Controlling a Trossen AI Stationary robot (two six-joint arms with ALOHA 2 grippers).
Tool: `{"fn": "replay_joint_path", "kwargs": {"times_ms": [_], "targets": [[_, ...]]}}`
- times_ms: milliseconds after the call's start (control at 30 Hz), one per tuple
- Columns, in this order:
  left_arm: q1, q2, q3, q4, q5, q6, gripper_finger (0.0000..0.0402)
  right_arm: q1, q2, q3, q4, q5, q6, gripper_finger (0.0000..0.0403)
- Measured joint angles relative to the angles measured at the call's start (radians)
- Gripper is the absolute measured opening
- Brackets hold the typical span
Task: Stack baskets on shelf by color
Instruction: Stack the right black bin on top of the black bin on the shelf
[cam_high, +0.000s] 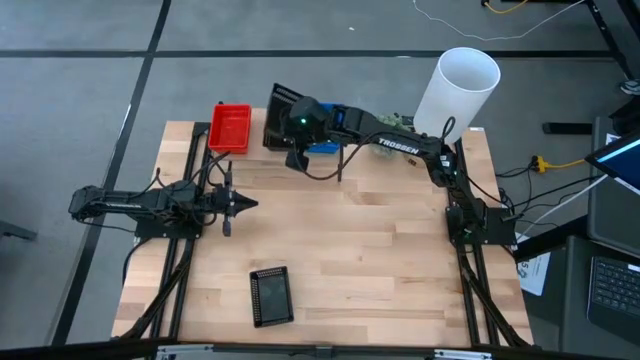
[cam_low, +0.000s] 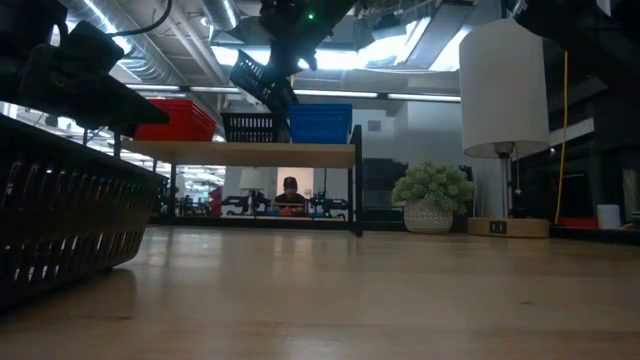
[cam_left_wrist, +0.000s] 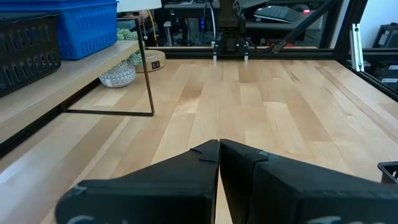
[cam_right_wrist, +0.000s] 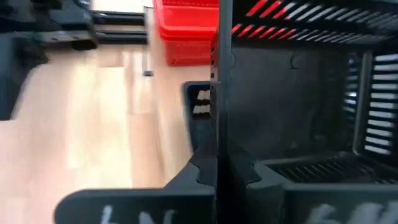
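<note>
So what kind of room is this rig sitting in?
Probably a robotics lab or workshop. The low view shows exposed ceiling ducts and a person at another rig beyond the shelf; the high view shows loose cables and a laptop beside the table.

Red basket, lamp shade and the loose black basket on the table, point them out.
Red basket (cam_high: 230, 127), high view, its floor.
Lamp shade (cam_high: 458, 92), high view, its side.
Loose black basket (cam_high: 271, 296), high view, its mesh floor.

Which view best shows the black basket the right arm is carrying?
The low view: the carried black basket hangs tilted above the shelf, under the right end effector. The high view hides most of it behind the arm; the right wrist view shows only part of it, close up.
</note>
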Motion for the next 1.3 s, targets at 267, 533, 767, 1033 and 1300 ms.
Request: {"fn": "replay_joint_path", "kwargs": {"times_ms": [267,533,767,1033,1300], "targets": [[0.0,0.0,0.0,0.0,0.0,0.0,0.0005,-0.003,0.0,0.0,0.002,-0.031,0.024,0.0],[0.0,0.0,0.0,0.0,0.0,0.0,0.0005,-0.004,0.0,-0.021,0.002,0.005,0.056,0.0],[0.0,0.0,0.0,0.0,0.0,0.0,0.0005,-0.004,0.0,-0.022,0.05,0.0,0.043,0.0],[0.0,0.0,0.0,0.0,0.0,0.0,0.0005,-0.004,0.012,-0.022,0.025,-0.003,0.026,0.0],[0.0,0.0,0.0,0.0,0.0,0.0,0.0005,-0.004,0.011,-0.021,0.012,-0.003,0.026,0.0002]]}}
